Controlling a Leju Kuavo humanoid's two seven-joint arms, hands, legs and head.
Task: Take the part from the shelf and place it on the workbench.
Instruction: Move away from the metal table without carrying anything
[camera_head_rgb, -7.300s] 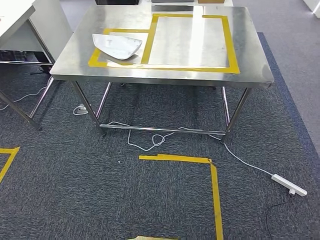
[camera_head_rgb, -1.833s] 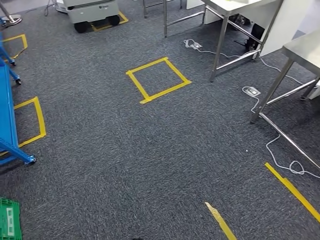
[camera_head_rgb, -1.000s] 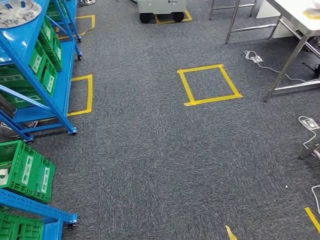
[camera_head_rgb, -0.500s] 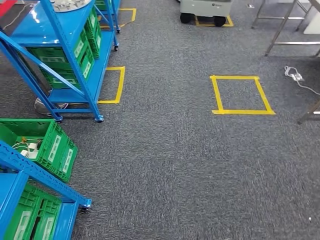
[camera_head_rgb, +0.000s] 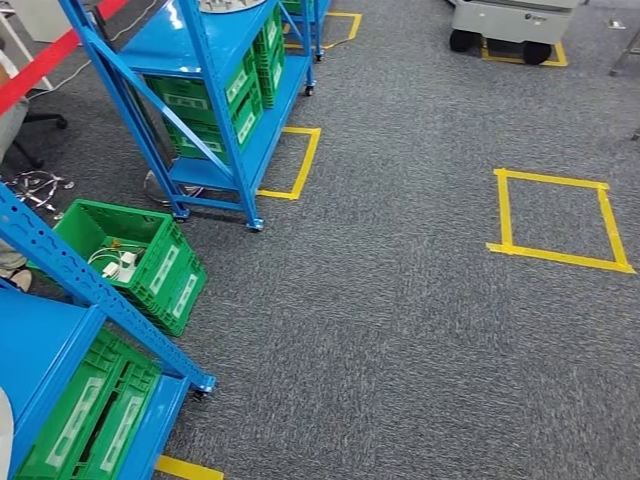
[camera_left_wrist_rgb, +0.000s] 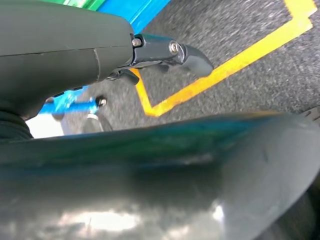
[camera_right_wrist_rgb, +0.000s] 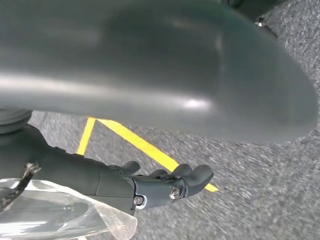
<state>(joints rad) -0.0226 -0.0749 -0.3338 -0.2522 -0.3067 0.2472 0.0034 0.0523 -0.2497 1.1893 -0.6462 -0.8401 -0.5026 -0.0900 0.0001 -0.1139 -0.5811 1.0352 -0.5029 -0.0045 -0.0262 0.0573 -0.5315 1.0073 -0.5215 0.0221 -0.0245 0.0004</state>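
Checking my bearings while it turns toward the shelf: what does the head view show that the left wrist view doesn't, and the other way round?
Head view alone: the blue shelf with green crates on its levels, a loose green crate on the carpet holding white items, a yellow tape square and a grey wheeled unit.

Left wrist view alone: the left robot hand close up, holding one side of a large blurred grey object.

Both: grey carpet, yellow floor tape and blue shelf parts.

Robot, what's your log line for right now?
shelf: blue, ahead-left | crate: green, on floor | left hand: holding large grey object | right hand: holding same object | task: object picked
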